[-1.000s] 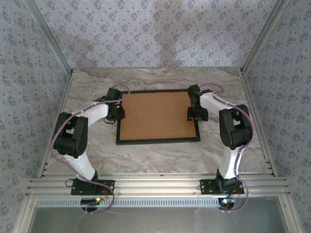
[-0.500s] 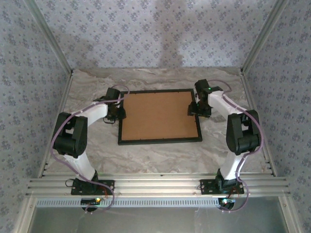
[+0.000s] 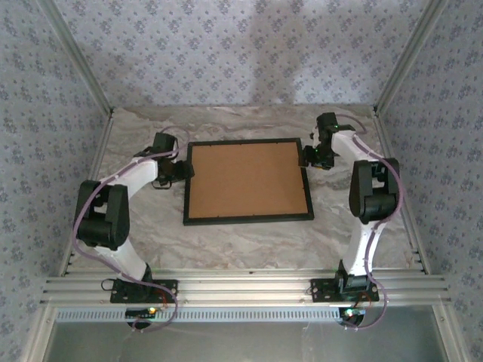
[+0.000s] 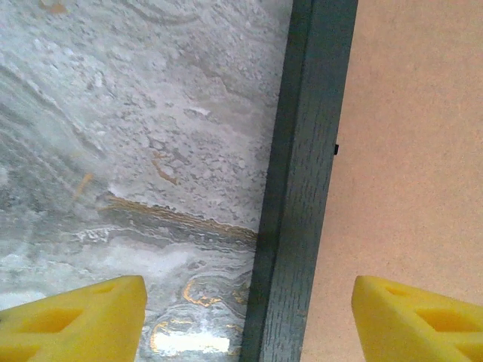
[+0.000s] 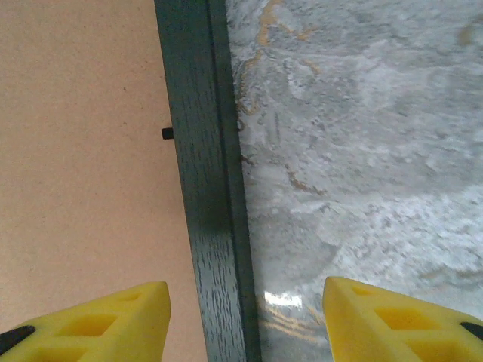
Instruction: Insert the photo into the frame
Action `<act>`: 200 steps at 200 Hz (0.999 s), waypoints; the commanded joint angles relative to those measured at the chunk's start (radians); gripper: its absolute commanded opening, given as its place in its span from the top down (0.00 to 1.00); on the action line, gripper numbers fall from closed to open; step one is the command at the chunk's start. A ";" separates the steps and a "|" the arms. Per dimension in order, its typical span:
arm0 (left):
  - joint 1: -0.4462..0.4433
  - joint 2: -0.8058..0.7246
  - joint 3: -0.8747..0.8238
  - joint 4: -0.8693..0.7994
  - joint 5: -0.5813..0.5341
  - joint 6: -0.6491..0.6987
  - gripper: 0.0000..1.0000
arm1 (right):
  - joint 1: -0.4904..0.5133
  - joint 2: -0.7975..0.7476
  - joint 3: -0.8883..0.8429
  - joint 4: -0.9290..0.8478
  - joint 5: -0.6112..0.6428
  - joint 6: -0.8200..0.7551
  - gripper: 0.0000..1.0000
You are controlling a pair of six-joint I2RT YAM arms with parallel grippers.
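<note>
Fingers (image 4: 72, 320) of the left gripper (image 3: 175, 170) stand wide apart over the left edge of the frame (image 3: 248, 219) and hold nothing. The black frame lies flat in the middle of the table (image 3: 249, 245), with a brown board (image 3: 245, 179) facing up inside it. The right gripper (image 3: 309, 157) sits at the frame's right edge, near the far corner. Its fingers (image 5: 400, 320) are apart too, one on each side of the edge.

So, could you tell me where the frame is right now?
In the top view the frame lies flat at centre, brown backing board up, between the left claw and right claw, each open over a side edge.
</note>
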 commanded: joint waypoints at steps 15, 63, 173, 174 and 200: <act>0.027 -0.033 0.018 -0.007 0.021 -0.023 0.24 | 0.003 0.078 0.061 -0.002 -0.042 -0.038 0.47; 0.048 -0.045 0.004 0.007 0.033 -0.035 0.24 | 0.005 0.083 0.033 0.021 -0.026 -0.060 0.76; 0.109 0.071 0.139 -0.098 -0.017 0.084 0.30 | 0.136 0.022 -0.026 -0.020 0.052 -0.110 0.81; 0.109 0.073 0.140 -0.099 -0.016 0.084 0.30 | 0.137 0.022 -0.026 -0.021 0.052 -0.110 0.81; 0.109 0.102 0.171 -0.114 0.004 0.088 0.30 | 0.138 0.021 -0.022 -0.021 0.046 -0.100 0.81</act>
